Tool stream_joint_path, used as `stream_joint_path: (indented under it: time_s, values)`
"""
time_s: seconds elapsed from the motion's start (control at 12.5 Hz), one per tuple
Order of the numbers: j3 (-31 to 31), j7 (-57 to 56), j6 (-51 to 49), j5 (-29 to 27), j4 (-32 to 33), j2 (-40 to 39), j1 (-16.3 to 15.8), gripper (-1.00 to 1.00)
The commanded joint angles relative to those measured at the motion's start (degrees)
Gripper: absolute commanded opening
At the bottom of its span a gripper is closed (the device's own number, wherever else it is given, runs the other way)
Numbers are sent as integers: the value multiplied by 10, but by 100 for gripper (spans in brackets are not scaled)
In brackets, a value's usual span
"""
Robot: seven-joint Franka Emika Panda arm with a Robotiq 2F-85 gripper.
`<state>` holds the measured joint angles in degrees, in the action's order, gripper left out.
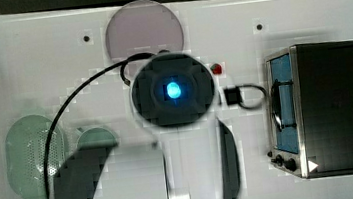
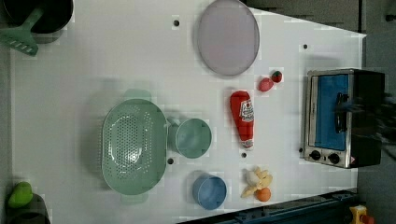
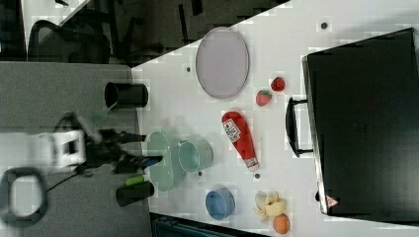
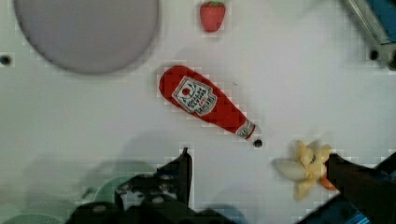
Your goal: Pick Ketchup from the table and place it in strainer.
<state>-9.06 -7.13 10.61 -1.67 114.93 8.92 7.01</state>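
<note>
- While the ketchup (image 2: 243,119) lay flat on the white table (image 2: 93,60), nothing was touching it.
- Its fat red end pointed to the left view's top, and its white cap pointed to the left view's bottom.
- Its white label faced up.
- The strainer (image 2: 134,144) sat on the table well apart from the ketchup, toward the left view's left. It had nothing in it.
- A round green cup (image 2: 192,137) stood between the strainer and the ketchup, just beside the strainer.
- A blue cup (image 2: 209,191) stood near the green cup, toward the left view's bottom.
- A big grey-lilac plate (image 2: 227,36) lay near the ketchup's fat end, toward the left view's top.
- Two small red strawberry pieces (image 2: 265,84) lay near the fat end too, on the side of the toaster oven (image 2: 343,116).
- A yellow banana toy (image 2: 256,179) and a small orange ball (image 2: 264,194) lay near the ketchup's cap.
- In the wrist view, the gripper (image 4: 257,156) had its two dark fingers (image 4: 184,170) spread wide apart, with nothing held between them.
- The ketchup (image 4: 205,105) showed whole in the wrist view, apart from both fingers, with one strawberry piece (image 4: 212,15) beyond it.
- In the top view, the arm (image 1: 172,90) with its blue light hung over the middle of the table, and the strainer (image 1: 30,156) sat toward the top view's left.
- In the right view, the ketchup (image 3: 239,138) lay next to the oven's handle (image 3: 291,128), and the strainer (image 3: 160,160) was at the table's edge.
</note>
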Motion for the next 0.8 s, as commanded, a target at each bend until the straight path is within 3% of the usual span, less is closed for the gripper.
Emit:
stream_joint_path:
  time_s: [0.08, 0.48, 0.8]
  values:
    - [-4, -149, 65, 0, 42, -67, 2, 100]
    - [-9, -401, 236, 0, 112, -125, 2, 100]
    - [-11, -479, 341, 0, 163, -173, 0, 100]
